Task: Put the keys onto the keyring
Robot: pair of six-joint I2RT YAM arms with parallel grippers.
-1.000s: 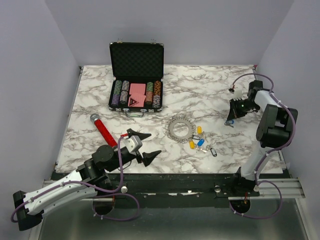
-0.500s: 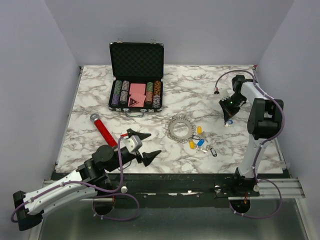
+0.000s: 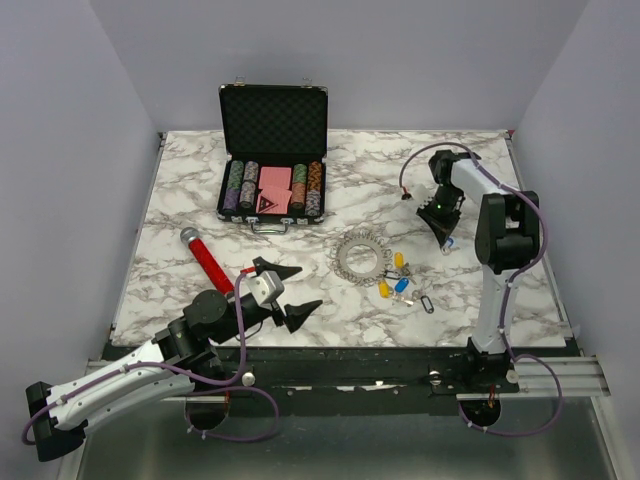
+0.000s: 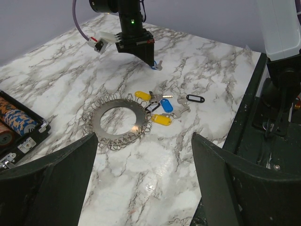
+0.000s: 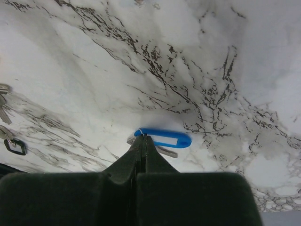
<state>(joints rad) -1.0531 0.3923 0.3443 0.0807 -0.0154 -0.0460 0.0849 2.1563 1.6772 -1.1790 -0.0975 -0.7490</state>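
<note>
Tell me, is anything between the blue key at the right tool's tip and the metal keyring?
Nothing tall. The right tool grips the blue key; between it and the keyring lies bare marble, plus the loose keys clustered by the keyring's edge facing that tool.

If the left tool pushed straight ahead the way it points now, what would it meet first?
Probably the right arm; the open left tool would pass well above the keyring, flat on the table with the keys beside it. Depth is unclear; it might meet the far wall instead.
</note>
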